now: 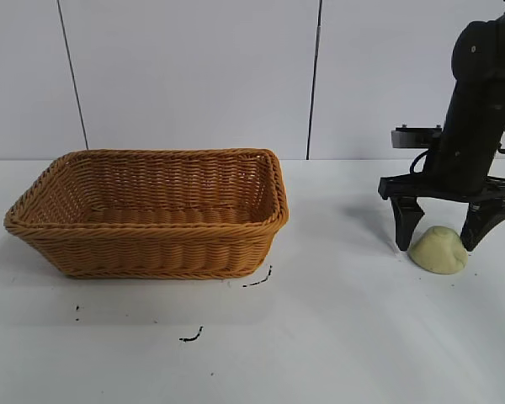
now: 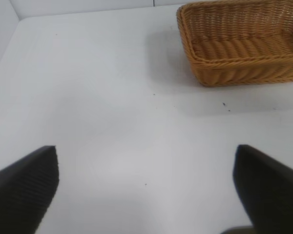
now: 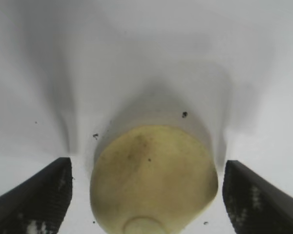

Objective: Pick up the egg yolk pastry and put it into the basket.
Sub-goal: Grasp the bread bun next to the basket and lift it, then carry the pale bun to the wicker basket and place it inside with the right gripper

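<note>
The egg yolk pastry (image 1: 438, 250), a small pale yellow dome, lies on the white table at the right. My right gripper (image 1: 438, 244) is down at table level with one black finger on each side of the pastry. In the right wrist view the pastry (image 3: 154, 170) sits between the fingers (image 3: 39, 195), with a thin strip of table showing on both sides, so the gripper (image 3: 147, 195) is open around it. The orange-brown wicker basket (image 1: 151, 248) stands at the left with nothing in it. My left gripper (image 2: 146, 190) is open over bare table, away from the basket (image 2: 244, 68).
Small dark marks (image 1: 191, 336) dot the table in front of the basket, and dark specks (image 3: 184, 114) lie around the pastry. A white panelled wall closes the back. Bare table lies between the basket and the pastry.
</note>
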`<state>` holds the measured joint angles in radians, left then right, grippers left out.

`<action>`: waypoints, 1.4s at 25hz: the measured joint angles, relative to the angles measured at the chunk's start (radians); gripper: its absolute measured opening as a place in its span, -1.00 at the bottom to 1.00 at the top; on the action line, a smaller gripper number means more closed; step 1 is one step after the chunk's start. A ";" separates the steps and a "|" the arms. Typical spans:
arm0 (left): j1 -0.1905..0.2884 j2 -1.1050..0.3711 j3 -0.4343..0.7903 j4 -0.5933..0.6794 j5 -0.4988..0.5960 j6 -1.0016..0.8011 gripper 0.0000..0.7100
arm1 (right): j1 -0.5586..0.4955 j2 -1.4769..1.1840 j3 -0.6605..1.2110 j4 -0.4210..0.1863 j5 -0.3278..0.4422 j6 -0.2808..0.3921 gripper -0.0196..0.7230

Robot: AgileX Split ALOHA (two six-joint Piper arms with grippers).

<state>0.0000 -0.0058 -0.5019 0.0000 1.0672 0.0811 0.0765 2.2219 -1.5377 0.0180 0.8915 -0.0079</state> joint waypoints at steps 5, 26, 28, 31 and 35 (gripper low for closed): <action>0.000 0.000 0.000 0.000 0.000 0.000 0.96 | 0.000 0.000 0.000 0.000 0.000 0.000 -0.24; 0.000 0.000 0.000 0.000 0.000 0.000 0.96 | 0.000 0.000 -0.004 0.001 0.012 0.000 -0.48; 0.000 0.000 0.000 0.000 0.000 0.000 0.96 | 0.000 -0.008 -0.006 0.001 0.026 0.000 -0.48; 0.000 0.000 0.000 0.000 0.000 0.000 0.96 | 0.000 -0.037 -0.025 0.000 0.066 0.000 -0.49; 0.000 0.000 0.000 0.000 0.000 0.000 0.96 | 0.000 -0.100 -0.097 -0.001 0.160 0.000 -0.49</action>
<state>0.0000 -0.0058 -0.5019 0.0000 1.0672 0.0811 0.0765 2.1217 -1.6347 0.0172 1.0512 -0.0079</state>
